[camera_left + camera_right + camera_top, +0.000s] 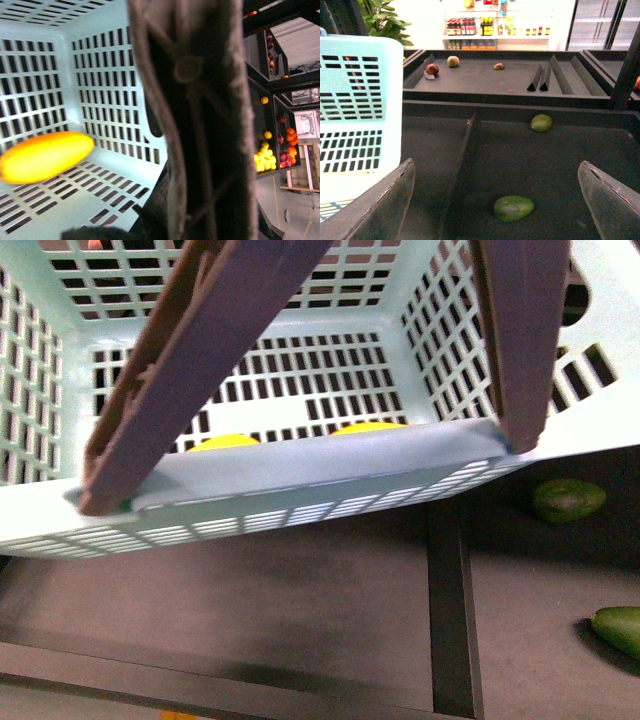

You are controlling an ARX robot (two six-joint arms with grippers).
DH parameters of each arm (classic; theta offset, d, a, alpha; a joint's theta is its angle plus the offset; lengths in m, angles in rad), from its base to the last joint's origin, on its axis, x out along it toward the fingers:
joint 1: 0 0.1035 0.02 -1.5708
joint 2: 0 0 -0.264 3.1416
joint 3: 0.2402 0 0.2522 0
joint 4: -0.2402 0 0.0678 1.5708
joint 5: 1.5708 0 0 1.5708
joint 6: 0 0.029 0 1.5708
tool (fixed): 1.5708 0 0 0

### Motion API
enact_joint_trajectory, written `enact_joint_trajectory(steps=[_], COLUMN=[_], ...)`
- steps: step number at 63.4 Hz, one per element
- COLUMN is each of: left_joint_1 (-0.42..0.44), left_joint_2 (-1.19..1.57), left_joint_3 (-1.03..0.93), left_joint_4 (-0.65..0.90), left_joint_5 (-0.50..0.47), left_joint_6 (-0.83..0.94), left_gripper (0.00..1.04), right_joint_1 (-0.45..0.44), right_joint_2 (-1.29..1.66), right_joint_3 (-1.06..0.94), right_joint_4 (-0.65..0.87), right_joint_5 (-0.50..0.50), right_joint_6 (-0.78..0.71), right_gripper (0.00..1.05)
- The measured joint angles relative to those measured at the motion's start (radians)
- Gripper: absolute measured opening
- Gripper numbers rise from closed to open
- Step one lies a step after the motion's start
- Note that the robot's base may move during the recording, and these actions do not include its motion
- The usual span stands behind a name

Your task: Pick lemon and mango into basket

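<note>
The mint-green basket (300, 485) fills the front view, raised and tilted, with its brown handles (200, 350) swung up. Behind its near wall peek two yellow fruits (222, 442) (370, 426); I cannot tell there which is the lemon. In the left wrist view the long orange-yellow mango (45, 156) lies on the slotted floor. My left gripper (170, 215) is shut on the basket's handle (200, 125), which hides its fingers. The basket's side (355, 100) also shows in the right wrist view. My right gripper (495, 163) is open beside the basket, over the dark shelf.
Two green avocados (567, 499) (620, 628) lie on the dark shelf to the right of the basket, past a divider (450, 610). One avocado (513, 208) sits under my right gripper, another (541, 122) farther off. A back tray holds dark fruits (432, 69). Stocked fruit shelves (272, 155) stand distant.
</note>
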Motion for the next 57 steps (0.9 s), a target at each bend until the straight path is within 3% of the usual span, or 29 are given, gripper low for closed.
enact_joint_trajectory(steps=[5, 10, 23, 34, 57], left_joint_1=[-0.029, -0.034, 0.026, 0.064, 0.121], left_joint_2=[0.034, 0.105, 0.351, 0.612, 0.726], left_joint_3=[-0.017, 0.002, 0.128, 0.260, 0.247], left_joint_4=[0.125, 0.203, 0.304, 0.328, 0.410], left_joint_5=[-0.203, -0.327, -0.378, -0.406, -0.515], left_joint_6=[-0.057, -0.071, -0.205, -0.456, -0.630], left_gripper=[0.05, 0.05, 0.05, 0.05, 0.05], right_joint_1=[0.000, 0.000, 0.000, 0.000, 0.000], right_joint_2=[0.000, 0.000, 0.000, 0.000, 0.000], right_joint_3=[0.000, 0.000, 0.000, 0.000, 0.000], right_joint_4=[0.000, 0.000, 0.000, 0.000, 0.000], right_joint_5=[0.003, 0.003, 0.004, 0.004, 0.004], right_joint_6=[0.000, 0.000, 0.000, 0.000, 0.000], right_gripper=[0.96, 0.96, 0.96, 0.96, 0.96])
